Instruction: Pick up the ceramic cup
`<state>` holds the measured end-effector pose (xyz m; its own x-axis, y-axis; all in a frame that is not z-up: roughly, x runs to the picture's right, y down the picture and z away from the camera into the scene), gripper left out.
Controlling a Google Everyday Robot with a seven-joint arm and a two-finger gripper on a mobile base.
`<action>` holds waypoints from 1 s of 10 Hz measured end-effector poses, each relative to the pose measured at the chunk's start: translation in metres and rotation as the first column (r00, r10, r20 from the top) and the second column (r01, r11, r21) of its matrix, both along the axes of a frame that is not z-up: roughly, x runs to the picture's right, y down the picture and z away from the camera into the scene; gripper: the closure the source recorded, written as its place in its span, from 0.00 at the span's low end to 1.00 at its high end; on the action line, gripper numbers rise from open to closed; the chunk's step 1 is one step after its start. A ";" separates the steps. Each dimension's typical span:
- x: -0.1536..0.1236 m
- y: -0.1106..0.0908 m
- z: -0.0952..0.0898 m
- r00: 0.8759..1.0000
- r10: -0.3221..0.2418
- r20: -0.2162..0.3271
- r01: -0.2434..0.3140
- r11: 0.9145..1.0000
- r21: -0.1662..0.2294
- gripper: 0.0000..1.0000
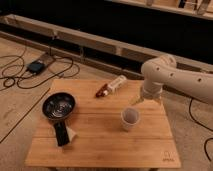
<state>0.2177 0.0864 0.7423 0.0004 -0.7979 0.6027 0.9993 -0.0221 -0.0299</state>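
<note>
The ceramic cup [130, 119] is small, white and handleless, and stands upright on the right half of the wooden table [100, 145]. My gripper [136, 100] hangs from the white arm [172, 80] that comes in from the right. It sits just above and behind the cup's rim, a little to its right. It holds nothing that I can see.
A black pan [59, 107] with its handle toward the front lies on the table's left side. A white tube-like bottle with a red cap [111, 87] lies at the back middle. Cables and a power adapter [36, 66] lie on the floor at the left.
</note>
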 end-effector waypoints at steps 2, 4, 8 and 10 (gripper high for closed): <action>0.000 0.000 0.000 1.000 0.000 0.000 0.000 1.000 0.000 0.20; 0.000 0.000 0.000 1.000 0.000 0.000 0.000 1.000 0.000 0.20; 0.002 0.023 -0.004 1.000 -0.010 0.018 0.010 1.000 -0.017 0.20; 0.003 0.040 -0.005 1.000 -0.003 0.030 0.004 1.000 -0.028 0.20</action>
<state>0.2210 0.1260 0.7369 -0.0209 -0.7809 0.6243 0.9997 -0.0262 0.0008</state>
